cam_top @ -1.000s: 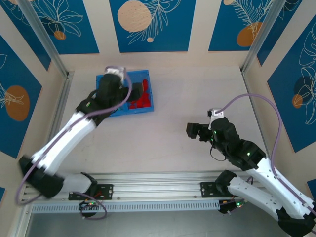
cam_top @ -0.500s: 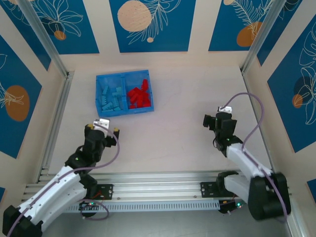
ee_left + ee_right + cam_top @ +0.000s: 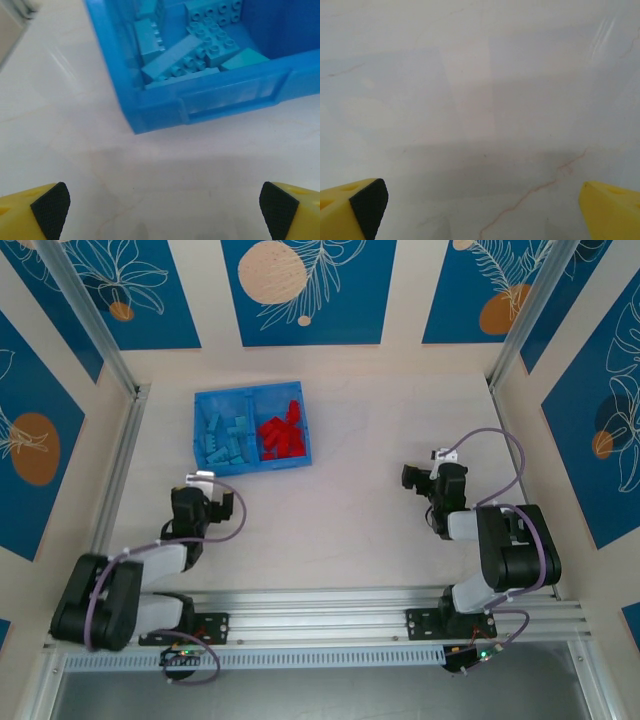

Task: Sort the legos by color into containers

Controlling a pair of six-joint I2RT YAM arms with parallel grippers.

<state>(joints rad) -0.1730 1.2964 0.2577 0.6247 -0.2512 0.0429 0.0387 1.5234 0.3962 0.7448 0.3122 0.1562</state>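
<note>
Both arms sit tucked low by the near rail. Left fingers (image 3: 49, 209) are spread wide with nothing between them, over bare surface (image 3: 75, 165) just short of the blue tray (image 3: 252, 469). Right fingers (image 3: 367, 202) are likewise wide and empty, well apart from it. Farther back, light blue legos (image 3: 225, 437) lie in the left compartment and red legos (image 3: 283, 435) in the right. Every brick I can see sits with its colour. Judgement: sorting looks finished; the next move is only a check for leftovers.

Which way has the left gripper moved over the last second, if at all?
Yes. The left gripper has pulled back from over the tray toward the rail at the near edge, and now sits short of the tray, open.
</note>
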